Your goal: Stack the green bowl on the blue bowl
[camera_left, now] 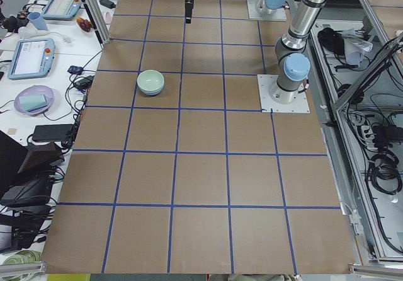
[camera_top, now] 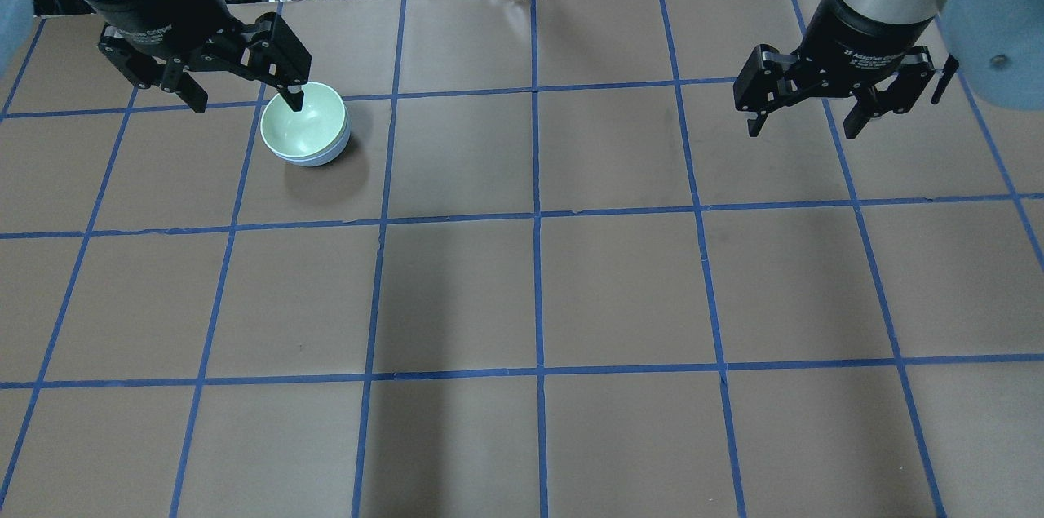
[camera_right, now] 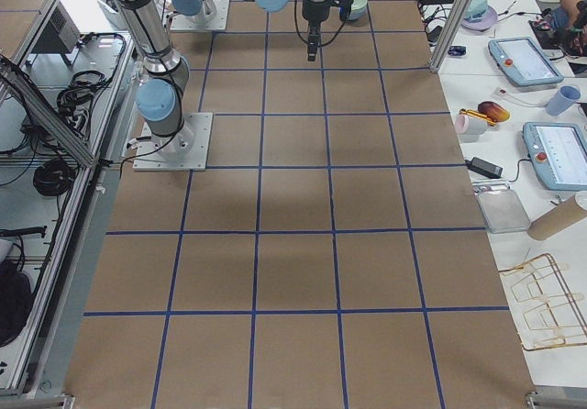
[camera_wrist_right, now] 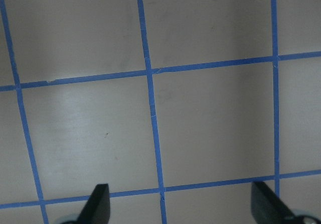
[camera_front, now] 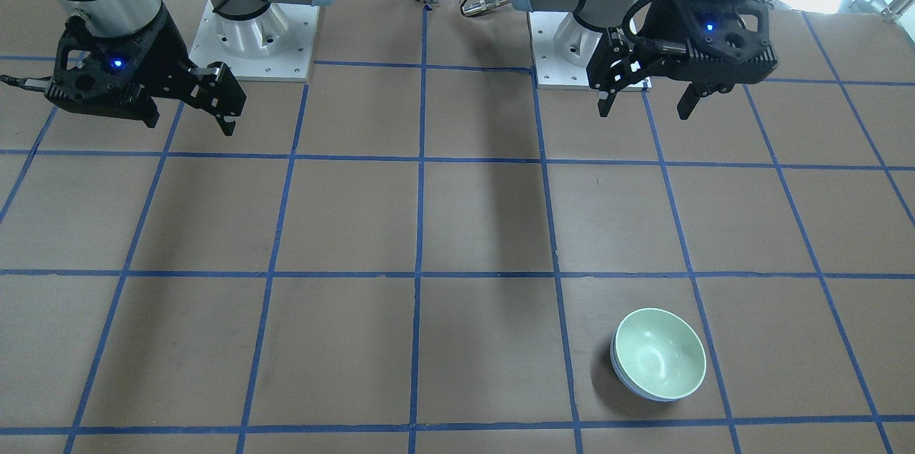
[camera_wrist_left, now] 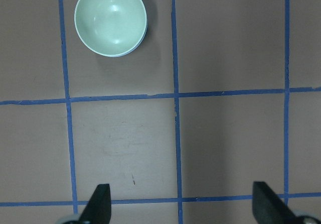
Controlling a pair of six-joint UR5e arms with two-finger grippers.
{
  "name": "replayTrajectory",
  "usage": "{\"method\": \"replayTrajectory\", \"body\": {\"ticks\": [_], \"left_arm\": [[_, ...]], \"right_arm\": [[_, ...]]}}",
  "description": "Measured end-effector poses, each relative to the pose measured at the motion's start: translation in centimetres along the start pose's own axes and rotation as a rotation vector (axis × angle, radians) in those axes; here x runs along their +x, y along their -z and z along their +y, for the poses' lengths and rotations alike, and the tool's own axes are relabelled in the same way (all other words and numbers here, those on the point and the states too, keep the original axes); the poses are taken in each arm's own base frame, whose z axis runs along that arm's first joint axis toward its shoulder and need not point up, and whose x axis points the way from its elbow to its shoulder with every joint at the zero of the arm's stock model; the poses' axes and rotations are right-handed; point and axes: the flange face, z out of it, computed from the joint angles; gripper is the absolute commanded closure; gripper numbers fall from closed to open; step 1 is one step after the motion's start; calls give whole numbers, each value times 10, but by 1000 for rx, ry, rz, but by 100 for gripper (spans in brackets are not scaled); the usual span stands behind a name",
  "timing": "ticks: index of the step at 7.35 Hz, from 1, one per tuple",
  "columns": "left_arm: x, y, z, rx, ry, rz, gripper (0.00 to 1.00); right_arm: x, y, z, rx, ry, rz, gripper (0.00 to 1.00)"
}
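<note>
Green bowl (camera_top: 303,122) sits nested in the blue bowl (camera_top: 326,157) on the far left of the desk (camera_top: 538,298), close ahead of the raised left pincer (camera_top: 247,104), spread and empty, with the right pincer (camera_top: 803,130), likewise spread, well apart.

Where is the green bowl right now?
The green bowl sits nested in the blue bowl on the robot's left side of the table, upper left in the overhead view. The open left gripper hangs apart from it.
</note>
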Motion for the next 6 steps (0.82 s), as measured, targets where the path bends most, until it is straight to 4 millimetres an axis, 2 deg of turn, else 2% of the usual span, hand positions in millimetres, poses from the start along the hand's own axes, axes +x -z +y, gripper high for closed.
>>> {"method": "replayTrajectory", "body": {"ticks": [6], "left_arm": [[0, -13, -8, -22, 0, 3, 0]], "right_arm": [[0, 0, 0, 0, 0, 0, 0]]}}
